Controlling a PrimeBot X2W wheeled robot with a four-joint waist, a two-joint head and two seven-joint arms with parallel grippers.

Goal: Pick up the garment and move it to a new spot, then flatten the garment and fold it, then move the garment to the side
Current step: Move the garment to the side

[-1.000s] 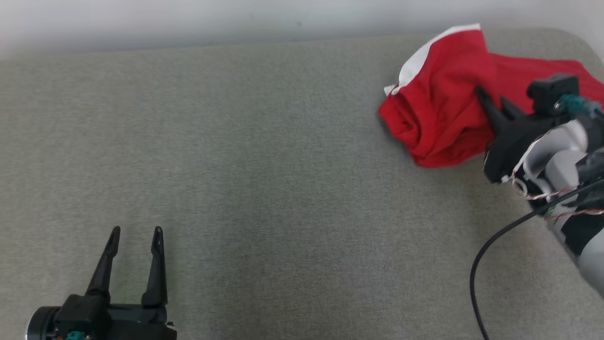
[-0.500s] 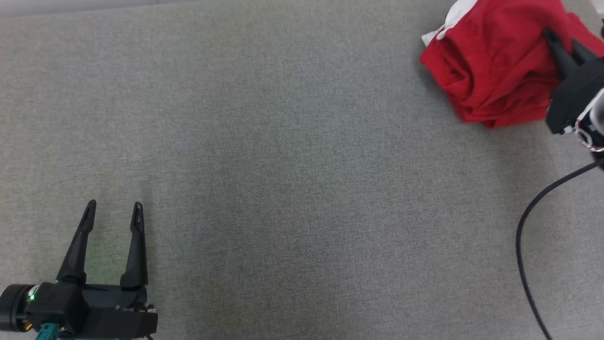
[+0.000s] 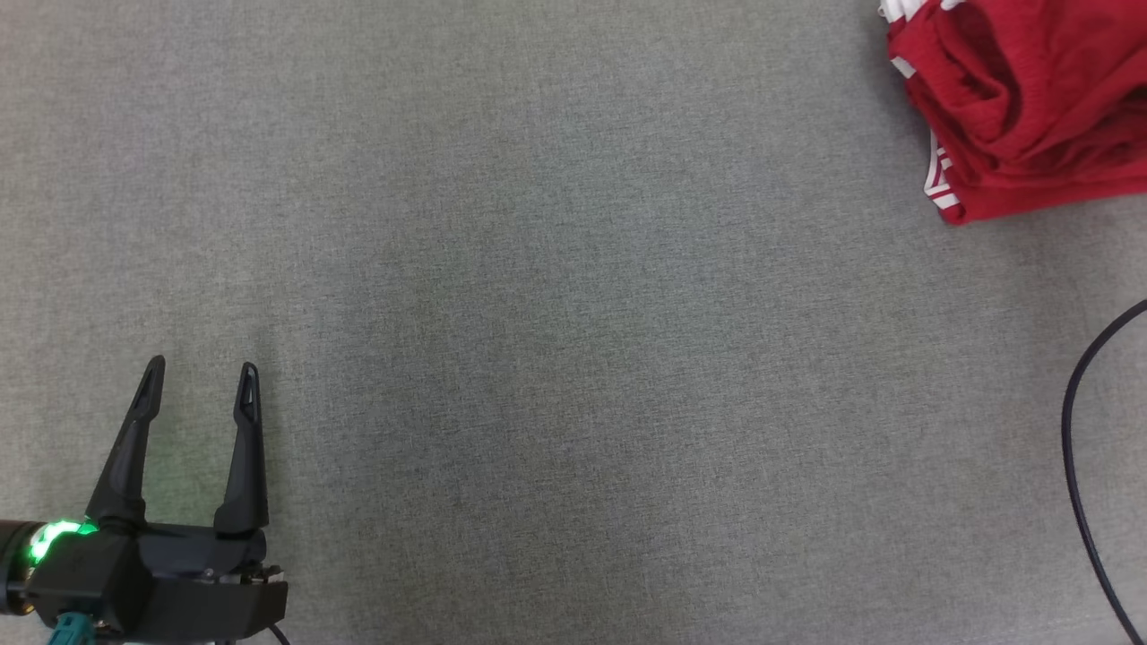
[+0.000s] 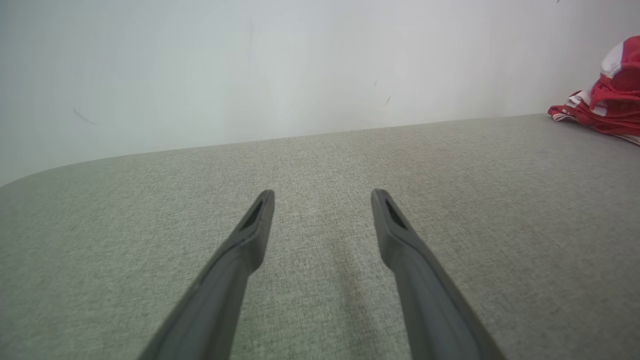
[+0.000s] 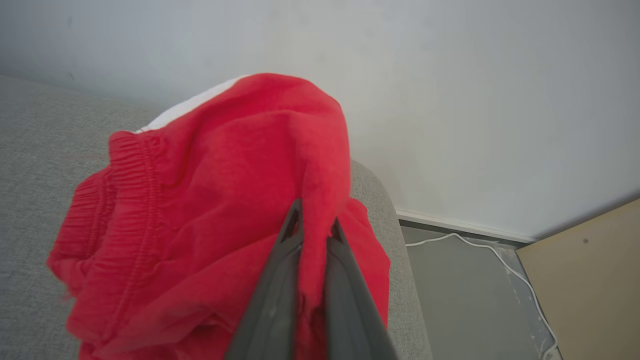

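Red garment (image 5: 200,200) bunches because we clamp one fold in our right gripper (image 5: 315,220) for lifting; our left gripper (image 3: 202,367) stands spread, empty.

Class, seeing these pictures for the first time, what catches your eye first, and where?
The bright red garment, bunched at the head view's upper right on the grey surface, with a fold pinched in the shut right gripper. Then the open left gripper, lower left, holding nothing.
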